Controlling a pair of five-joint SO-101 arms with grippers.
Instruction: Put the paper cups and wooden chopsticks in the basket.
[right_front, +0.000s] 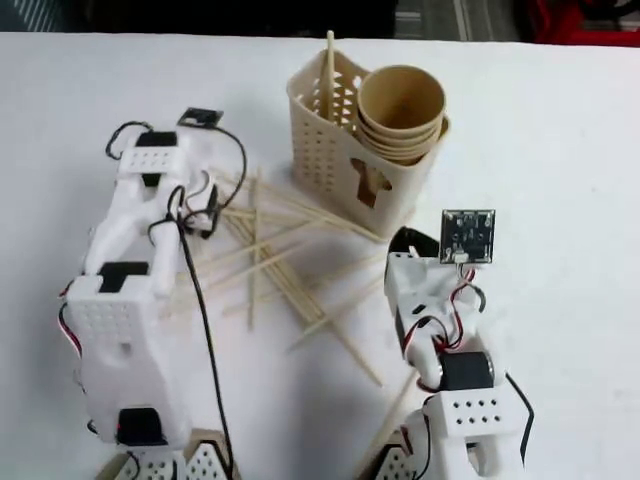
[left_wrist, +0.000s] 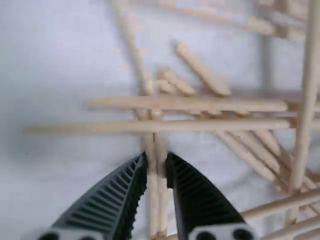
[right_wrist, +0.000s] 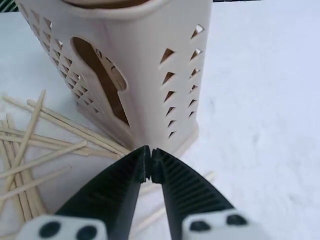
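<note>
Wooden chopsticks (left_wrist: 157, 200) were pinched by the left hand (left_wrist: 156, 158), while the right hand (right_wrist: 150, 152) was pressed together near the basket (right_wrist: 150, 60).

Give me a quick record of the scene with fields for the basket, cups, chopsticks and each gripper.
basket: upright on the table
paper cups: stacked inside the basket
chopsticks: one standing in the basket, the rest scattered on the table between the arms
left gripper: closed on chopsticks in the pile
right gripper: shut, empty, near the basket's base
</note>
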